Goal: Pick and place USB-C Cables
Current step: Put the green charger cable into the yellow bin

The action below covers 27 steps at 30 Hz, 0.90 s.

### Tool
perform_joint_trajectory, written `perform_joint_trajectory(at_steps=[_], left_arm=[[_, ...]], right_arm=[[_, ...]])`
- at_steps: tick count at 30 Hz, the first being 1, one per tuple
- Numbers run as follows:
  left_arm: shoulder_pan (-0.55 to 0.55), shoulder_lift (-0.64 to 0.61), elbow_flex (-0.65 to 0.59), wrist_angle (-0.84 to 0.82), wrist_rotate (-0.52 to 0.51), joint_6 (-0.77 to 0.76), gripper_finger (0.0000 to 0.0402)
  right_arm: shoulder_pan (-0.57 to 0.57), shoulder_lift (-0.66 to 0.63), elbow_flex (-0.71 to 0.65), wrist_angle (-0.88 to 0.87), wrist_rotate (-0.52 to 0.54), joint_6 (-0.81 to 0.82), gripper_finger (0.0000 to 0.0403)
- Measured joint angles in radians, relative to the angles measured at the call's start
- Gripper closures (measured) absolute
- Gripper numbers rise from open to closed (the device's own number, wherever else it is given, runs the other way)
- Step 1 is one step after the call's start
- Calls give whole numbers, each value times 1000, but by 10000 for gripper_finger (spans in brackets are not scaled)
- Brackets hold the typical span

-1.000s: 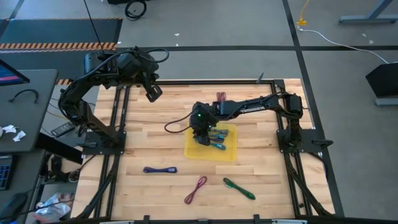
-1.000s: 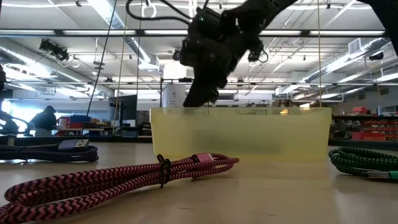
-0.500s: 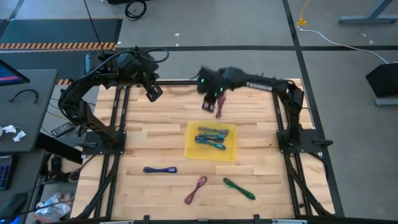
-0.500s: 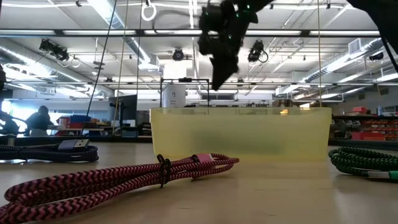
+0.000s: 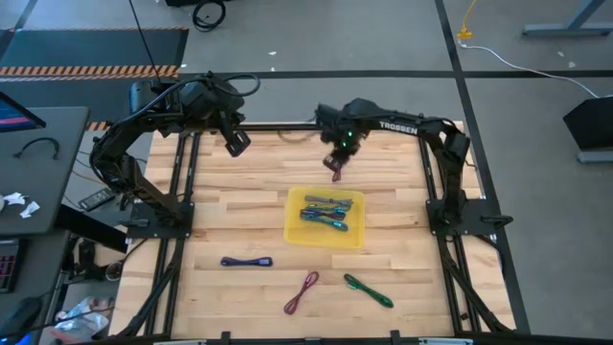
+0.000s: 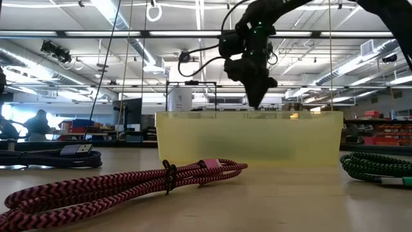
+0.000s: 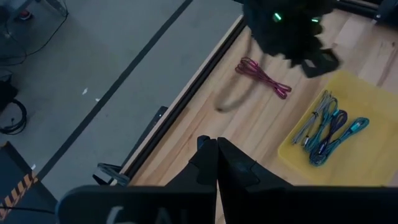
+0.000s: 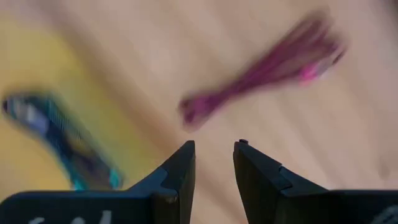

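Observation:
Several USB-C cables [image 5: 324,213] lie in the yellow tray [image 5: 356,235] at mid table. A magenta cable [image 5: 336,173] lies on the wood beyond the tray, near the far edge. My right gripper [image 5: 338,156] hangs above it, pointing down and open, with nothing between its fingers [image 8: 214,158]; the magenta cable [image 8: 261,71] shows blurred past them. A purple cable [image 5: 246,261], a maroon cable [image 5: 302,292] and a green cable [image 5: 369,290] lie near the front edge. My left gripper [image 5: 237,142] is held high at the far left, shut and holding nothing [image 7: 216,163].
Dark frame rails [image 5: 182,192] run along both sides of the table, with the arm bases on them. Bare wood lies between the tray and the front cables. In the low view the tray wall [image 6: 248,138] stands behind the maroon cable [image 6: 129,183].
My right gripper has risen out of the tray and swung toward the far edge, turning to point straight down, and now hangs over the magenta cable. The gap between its fingers looks unchanged. The cables in the tray lie still.

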Motion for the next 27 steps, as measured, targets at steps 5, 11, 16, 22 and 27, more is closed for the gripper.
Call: perform_joint_trajectory(at_steps=[5,11,16,22,27], left_arm=[[0,0,0,0,0,29,397],[0,0,0,0,0,38,397],[0,0,0,0,0,51,397],[0,0,0,0,0,80,397],[0,0,0,0,0,79,397]], right_arm=[[92,0,-13,-192,-1,-14,288],[231,-7,-14,-257,-22,51,288],[364,-17,-14,-250,-39,141,288],[539,-55,-14,-243,18,305,288],[687,-123,-14,-267,85,522,288]])
